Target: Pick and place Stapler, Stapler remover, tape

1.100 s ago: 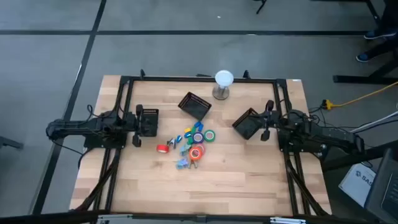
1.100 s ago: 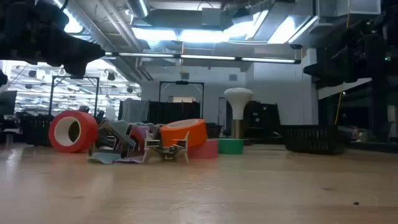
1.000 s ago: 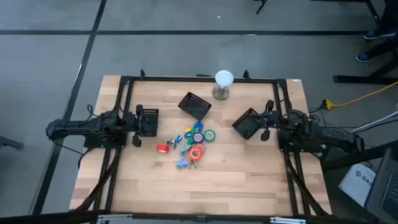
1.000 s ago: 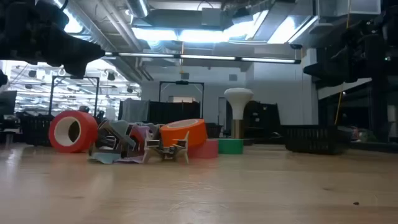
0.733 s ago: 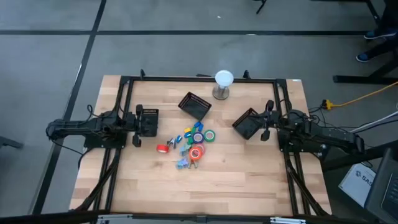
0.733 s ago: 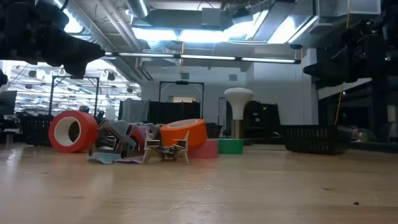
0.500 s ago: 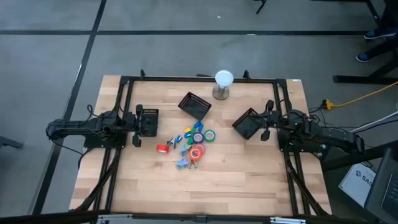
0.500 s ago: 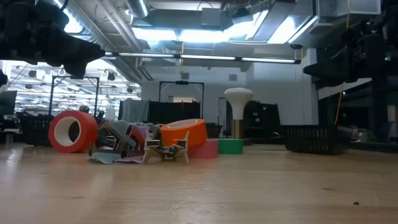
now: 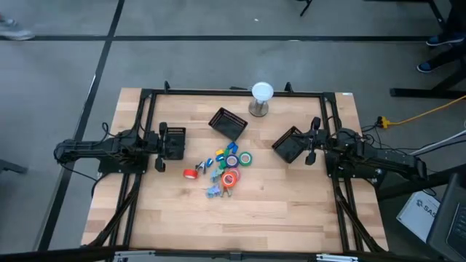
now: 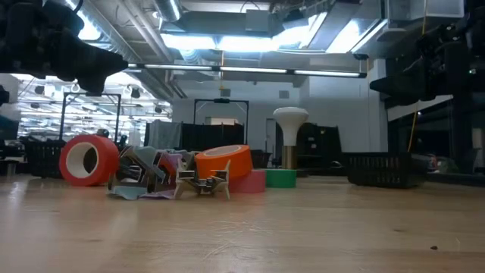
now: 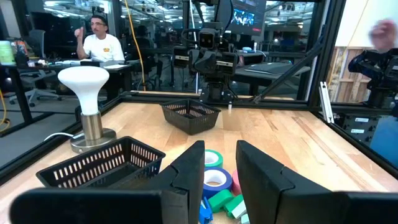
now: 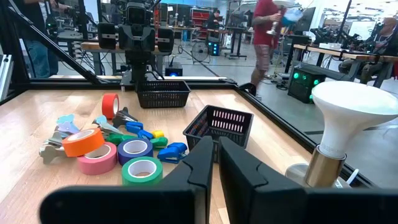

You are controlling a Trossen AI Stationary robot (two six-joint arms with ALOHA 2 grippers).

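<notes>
A heap of small things lies at the table's middle [image 9: 222, 167]. In it are a red tape roll [image 9: 190, 173] standing on its edge [image 10: 89, 160], an orange roll [image 9: 229, 180], a green roll [image 9: 245, 157], a metal claw-like staple remover [image 10: 203, 182] and small blue and green blocky items [image 12: 173, 150]. My left gripper [image 9: 162, 145] hovers left of the heap, open and empty [image 11: 221, 180]. My right gripper [image 9: 312, 142] hovers right of the heap, shut and empty [image 12: 216, 163].
Three black mesh baskets stand on the table: one by my left gripper [image 9: 175, 138], one at the far middle [image 9: 228, 122], one by my right gripper [image 9: 288, 144]. A white-topped lamp [image 9: 261, 98] stands at the far edge. A black frame [image 9: 233, 92] rims the table.
</notes>
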